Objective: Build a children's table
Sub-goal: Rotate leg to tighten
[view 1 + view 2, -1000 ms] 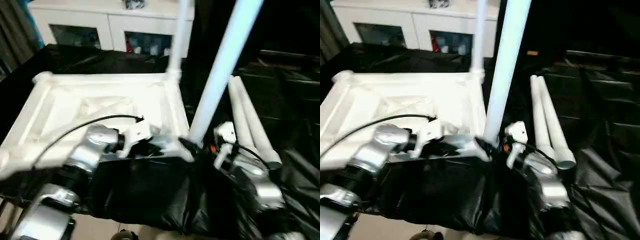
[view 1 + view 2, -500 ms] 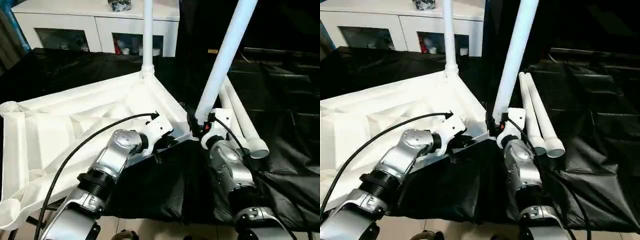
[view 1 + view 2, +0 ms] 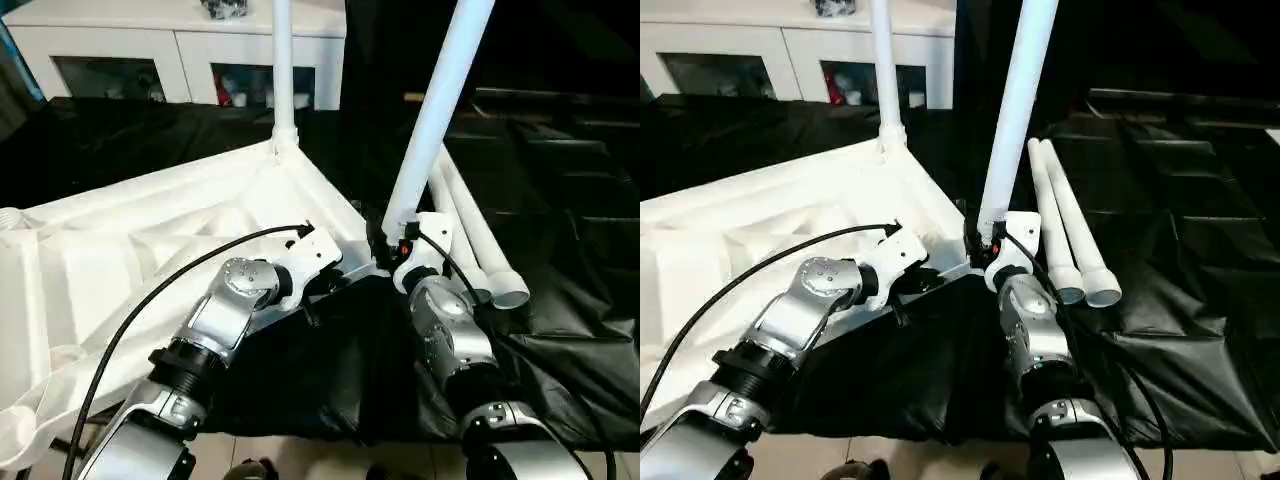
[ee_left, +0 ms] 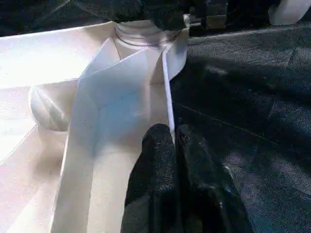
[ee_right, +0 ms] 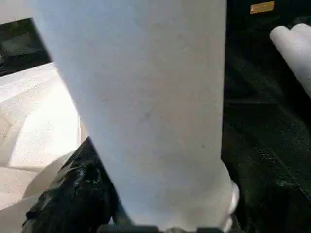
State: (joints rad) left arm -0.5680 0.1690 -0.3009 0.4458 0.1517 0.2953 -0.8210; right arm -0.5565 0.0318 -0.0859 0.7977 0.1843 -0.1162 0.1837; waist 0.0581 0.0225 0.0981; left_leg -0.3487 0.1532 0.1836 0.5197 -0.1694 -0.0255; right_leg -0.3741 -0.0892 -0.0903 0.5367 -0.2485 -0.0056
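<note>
The white tabletop lies upside down, ribbed underside up, on black cloth. One white leg stands upright in its far corner socket. My left gripper is shut on the thin raised rim near the near-right corner. A second leg rises at a tilt from the near-right corner socket. My right gripper is shut on that leg's lower end, and one black finger presses against the tube. Two loose legs lie side by side on the cloth to the right.
A white cabinet with glass-fronted compartments stands behind the work. Black cloth covers the surface and hangs over its front edge, with pale floor below. A black cable arcs over my left forearm.
The camera has shifted. Measured against the cabinet, the tabletop has turned from square-on to angled, its leg-bearing corner pointing away. Both grips stay as they were.
</note>
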